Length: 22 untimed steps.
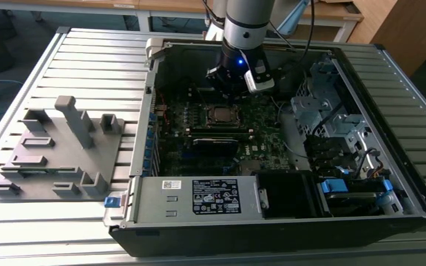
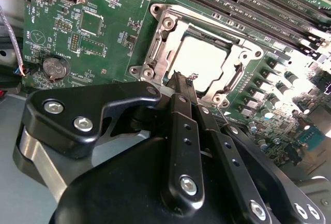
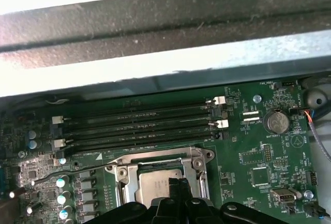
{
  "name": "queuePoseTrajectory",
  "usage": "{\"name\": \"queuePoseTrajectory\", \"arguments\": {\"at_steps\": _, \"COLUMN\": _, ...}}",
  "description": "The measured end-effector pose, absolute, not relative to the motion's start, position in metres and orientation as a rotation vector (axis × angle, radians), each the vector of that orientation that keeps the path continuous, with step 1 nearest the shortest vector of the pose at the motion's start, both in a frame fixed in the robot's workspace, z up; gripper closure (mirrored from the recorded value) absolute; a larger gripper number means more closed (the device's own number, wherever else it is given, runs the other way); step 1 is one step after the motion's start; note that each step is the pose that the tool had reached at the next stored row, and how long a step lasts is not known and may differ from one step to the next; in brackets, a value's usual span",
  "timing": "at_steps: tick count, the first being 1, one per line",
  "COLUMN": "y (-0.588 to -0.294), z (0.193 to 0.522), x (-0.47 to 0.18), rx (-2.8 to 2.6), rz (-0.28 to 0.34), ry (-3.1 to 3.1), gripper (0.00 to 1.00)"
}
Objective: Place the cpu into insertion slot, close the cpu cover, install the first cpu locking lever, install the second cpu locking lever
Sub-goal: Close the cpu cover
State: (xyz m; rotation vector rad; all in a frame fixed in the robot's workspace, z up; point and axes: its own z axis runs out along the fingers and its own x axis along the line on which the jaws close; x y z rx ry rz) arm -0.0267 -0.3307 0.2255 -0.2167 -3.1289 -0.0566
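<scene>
Closest to the lens in both wrist views is my own gripper [image 2: 182, 79]. It's matte black link bars with shiny bolt heads, narrowing to two slim fingers pressed together. I can't make out anything between them. The tips sit right at one edge of the insertion slot [image 1: 207, 114], and I honestly can't tell if they're touching it.

Working across from the exterior view's left, everything placed off the slot:
- Well off to that side of the slot is a grey moulded fixture tray [image 1: 57, 149] with blocky posts, lying on the ribbed aluminium table [image 1: 50, 233].
- Around the slot is the green motherboard [image 2: 103, 27], studded with small chips. It lies flat inside the open computer case [image 1: 272, 238], which is dark sheet metal.
- In the slot itself sits the cpu [image 2: 204, 61], a flat square with a pale, glary metal top.
- The cpu cover [image 2: 158, 53] is a thin silvery frame lying down around the cpu, whose top shows through the window.
- Just beside the slot run the memory slots [image 3: 139, 125], long, narrow and black with white end clips.
- Near the slot is a round silver coin battery [image 3: 275, 122].
- On the exterior view's right of the slot is a grey perforated drive cage [image 1: 324, 111].
</scene>
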Motion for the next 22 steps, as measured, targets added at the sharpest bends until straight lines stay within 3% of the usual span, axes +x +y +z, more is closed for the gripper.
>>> {"name": "queuePoseTrajectory", "arguments": {"at_steps": 22, "y": -0.331, "z": 0.2226, "x": -0.0279, "rx": -0.189, "rz": -0.058, "ry": -3.133, "gripper": 0.89}}
